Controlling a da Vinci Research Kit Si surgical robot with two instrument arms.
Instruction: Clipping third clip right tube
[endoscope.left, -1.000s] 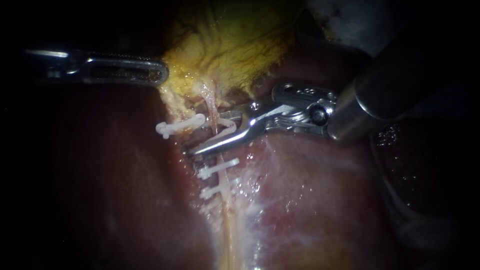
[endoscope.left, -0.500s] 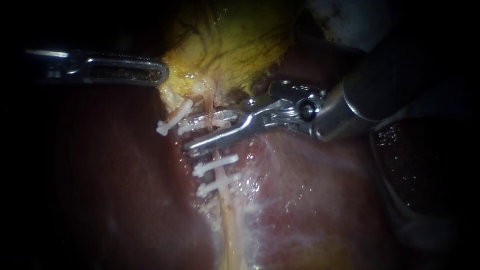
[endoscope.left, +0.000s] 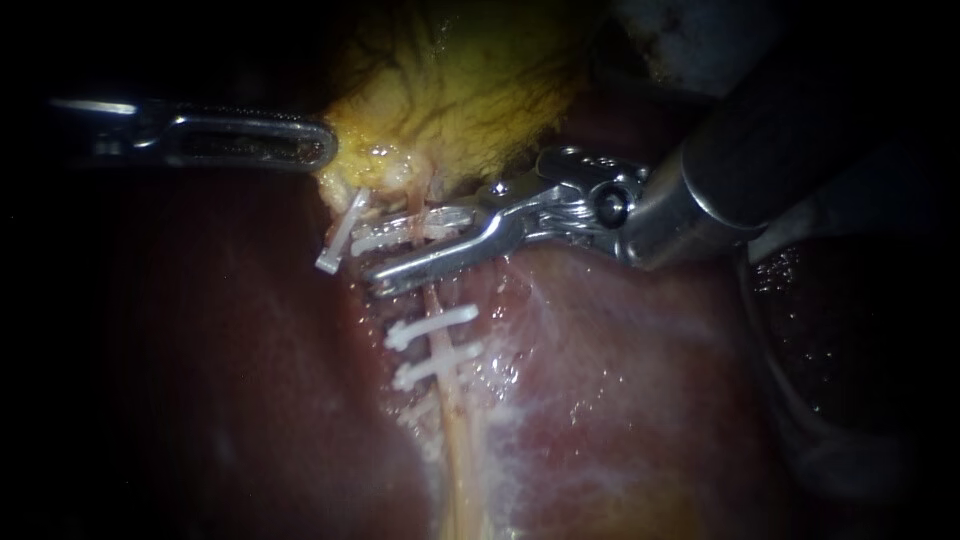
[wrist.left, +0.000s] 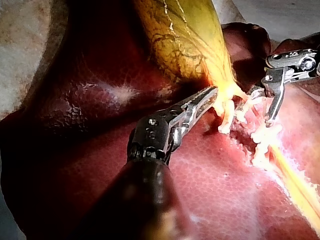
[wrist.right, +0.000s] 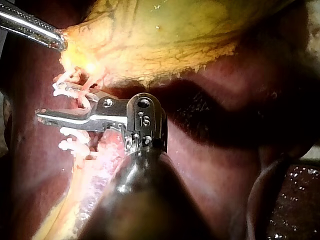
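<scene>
Glossy red liver (endoscope.left: 620, 400) | veined yellow gallbladder (endoscope.left: 470, 90) — white clip (endoscope.left: 395, 237)

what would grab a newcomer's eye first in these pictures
The bright yellow gallbladder stands out against the dark red liver, and the left instrument has its jaws shut on the gallbladder's edge. Just below, the shiny right instrument reaches across a pale tube that carries white clips.
</scene>
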